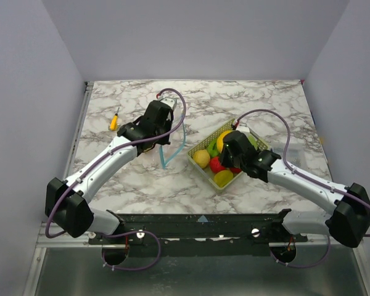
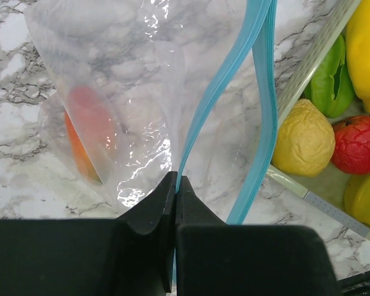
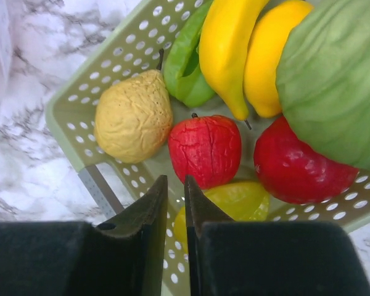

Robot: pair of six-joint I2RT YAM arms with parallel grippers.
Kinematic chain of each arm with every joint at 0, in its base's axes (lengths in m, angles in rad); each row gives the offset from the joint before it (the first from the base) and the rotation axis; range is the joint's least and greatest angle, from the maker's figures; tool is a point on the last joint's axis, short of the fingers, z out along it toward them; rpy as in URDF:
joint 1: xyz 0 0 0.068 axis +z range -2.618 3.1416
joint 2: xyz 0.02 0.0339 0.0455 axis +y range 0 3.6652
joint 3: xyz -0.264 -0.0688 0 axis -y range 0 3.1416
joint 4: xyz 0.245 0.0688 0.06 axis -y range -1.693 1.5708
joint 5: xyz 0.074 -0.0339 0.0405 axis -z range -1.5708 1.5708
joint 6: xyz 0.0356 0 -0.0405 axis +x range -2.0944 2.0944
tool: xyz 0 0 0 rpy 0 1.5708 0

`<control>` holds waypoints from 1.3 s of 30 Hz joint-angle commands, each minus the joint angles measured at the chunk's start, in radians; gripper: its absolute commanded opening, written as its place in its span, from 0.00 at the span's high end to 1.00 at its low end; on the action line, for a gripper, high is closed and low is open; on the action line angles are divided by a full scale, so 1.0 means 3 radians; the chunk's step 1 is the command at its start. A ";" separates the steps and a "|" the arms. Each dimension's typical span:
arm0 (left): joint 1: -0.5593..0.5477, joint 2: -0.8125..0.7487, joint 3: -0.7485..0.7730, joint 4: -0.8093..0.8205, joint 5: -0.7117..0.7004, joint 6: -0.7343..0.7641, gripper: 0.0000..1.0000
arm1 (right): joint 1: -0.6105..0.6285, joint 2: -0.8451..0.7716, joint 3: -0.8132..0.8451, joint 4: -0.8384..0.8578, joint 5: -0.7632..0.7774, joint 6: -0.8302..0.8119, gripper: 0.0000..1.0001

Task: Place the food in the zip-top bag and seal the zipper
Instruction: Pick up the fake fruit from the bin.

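Note:
My left gripper (image 1: 162, 117) (image 2: 176, 182) is shut on one side of the light-blue zipper (image 2: 222, 80) and holds the clear zip-top bag (image 2: 142, 74) (image 1: 172, 139) up with its mouth parted. An orange-red piece of food (image 2: 86, 123) lies inside the bag. More food fills the yellow-green mesh basket (image 1: 200, 169) (image 3: 111, 61): a wrinkled yellow fruit (image 3: 134, 117), a red fruit (image 3: 203, 148), a green pepper (image 3: 185, 68), a yellow banana shape (image 3: 228, 49) and a green leafy piece (image 3: 333, 74). My right gripper (image 1: 231, 145) (image 3: 176, 185) hovers over the basket, its jaws nearly together and empty.
A small yellow-orange tool (image 1: 114, 120) lies at the table's left. The basket stands just right of the bag, its rim (image 2: 308, 68) close to the zipper. Grey walls enclose the marble table on three sides.

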 commanded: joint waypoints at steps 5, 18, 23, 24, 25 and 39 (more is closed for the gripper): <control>0.0001 -0.0135 0.0006 0.0044 0.0225 -0.0081 1.00 | 0.0019 0.0603 0.0420 -0.0583 -0.0117 -0.0317 0.43; 0.0002 -0.0108 0.0020 0.0006 0.0228 -0.0091 1.00 | 0.0019 0.1091 0.0481 -0.0388 0.0082 -0.0542 0.31; 0.0004 -0.0094 0.0038 -0.0012 0.0225 -0.0091 1.00 | 0.0019 0.1077 0.0420 -0.0231 0.0008 -0.0474 0.51; -0.0001 -0.0100 0.0037 -0.0015 0.0225 -0.0091 1.00 | 0.0019 0.1049 0.0395 -0.0210 0.0013 -0.0452 0.56; -0.0001 -0.0109 0.0031 -0.0015 0.0225 -0.0091 1.00 | 0.0019 0.1019 0.0376 -0.0199 0.0023 -0.0438 0.60; -0.0001 -0.0203 0.0012 -0.0004 0.0240 -0.0096 1.00 | 0.0019 0.0185 0.0332 -0.0279 0.0003 -0.0313 0.99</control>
